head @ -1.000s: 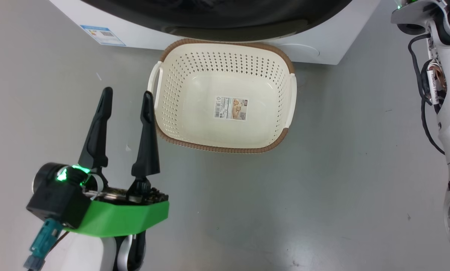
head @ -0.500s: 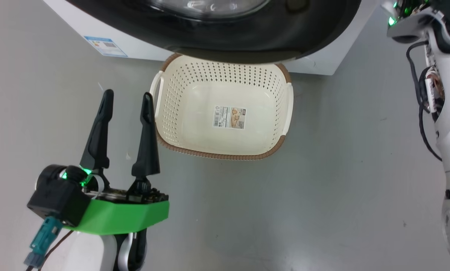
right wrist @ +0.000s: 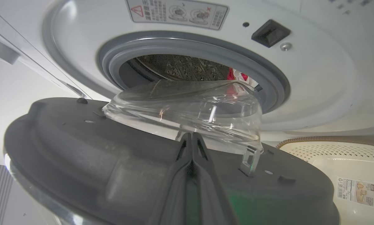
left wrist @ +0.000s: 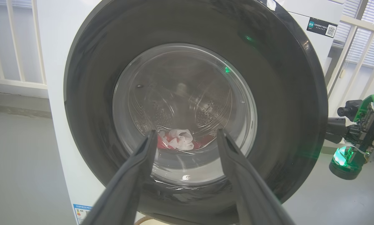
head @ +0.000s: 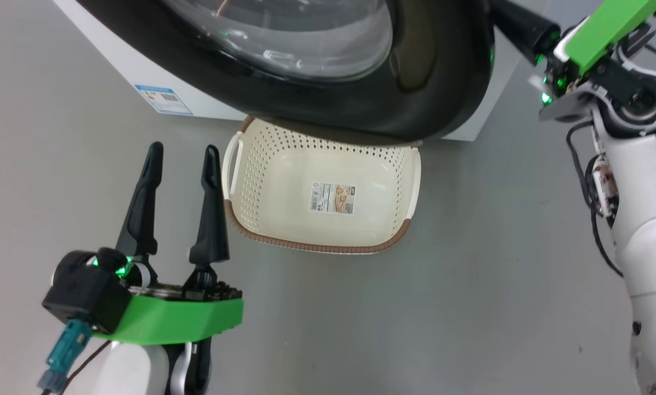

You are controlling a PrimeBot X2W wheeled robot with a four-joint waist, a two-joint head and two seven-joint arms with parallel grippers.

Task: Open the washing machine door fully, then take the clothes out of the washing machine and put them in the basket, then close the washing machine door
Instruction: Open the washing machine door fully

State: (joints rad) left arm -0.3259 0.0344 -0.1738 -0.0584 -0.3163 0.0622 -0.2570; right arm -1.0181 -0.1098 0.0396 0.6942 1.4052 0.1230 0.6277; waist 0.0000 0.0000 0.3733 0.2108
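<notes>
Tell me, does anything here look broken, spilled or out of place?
Nothing looks spilled or broken. One oddity: the partly open washing machine door juts out over the far end of the empty basket, crowding the spot where the clothes, now in the drum, should land.

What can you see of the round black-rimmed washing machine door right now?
The large round door has a glossy black rim and a bulging clear glass bowl at its centre; its inner face looks like matt grey plastic. It stands partly open, clear of the grey rubber gasket and overhanging the cream perforated basket. The shut right gripper lies against its inner face.
</notes>
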